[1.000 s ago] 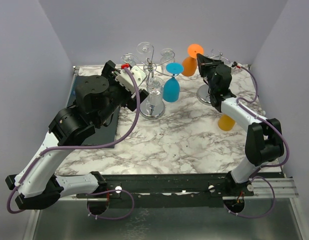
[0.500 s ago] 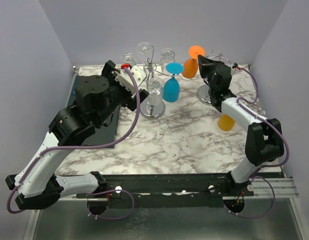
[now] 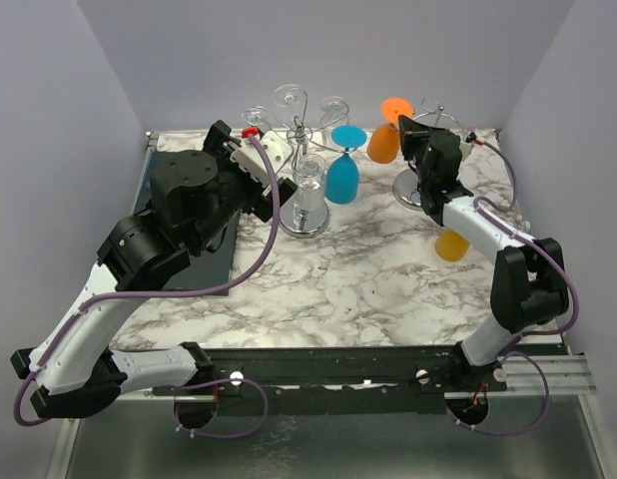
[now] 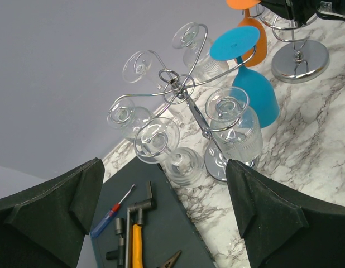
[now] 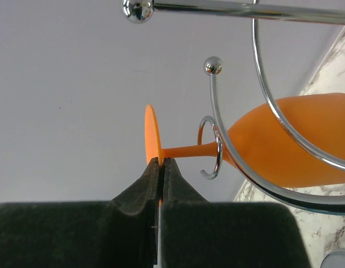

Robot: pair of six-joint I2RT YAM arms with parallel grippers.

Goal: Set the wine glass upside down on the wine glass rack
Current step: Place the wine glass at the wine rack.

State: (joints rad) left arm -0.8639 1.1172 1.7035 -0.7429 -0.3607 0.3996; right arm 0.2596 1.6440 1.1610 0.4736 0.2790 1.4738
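Between the R pincer's dark pads, the thin foot of the matte orange wine glass is sitting edge-on, jaws clamping it. Just beyond the fingertips its stem is crossing a curled hook of the chrome wire rack; threaded or beside, can't tell. L pincer is hovering w/ fingers wide apart, facing a 2nd chrome stand w/ clear glasses.

Wire rack on marble table, five clear glasses hung upside down. Blue glass upside down at rack's right side, orange glass just behind. Second chrome stand toward far right corner. Dark mat at left edge with screwdriver and yellow-handled tool. Left gripper jaws wide apart.
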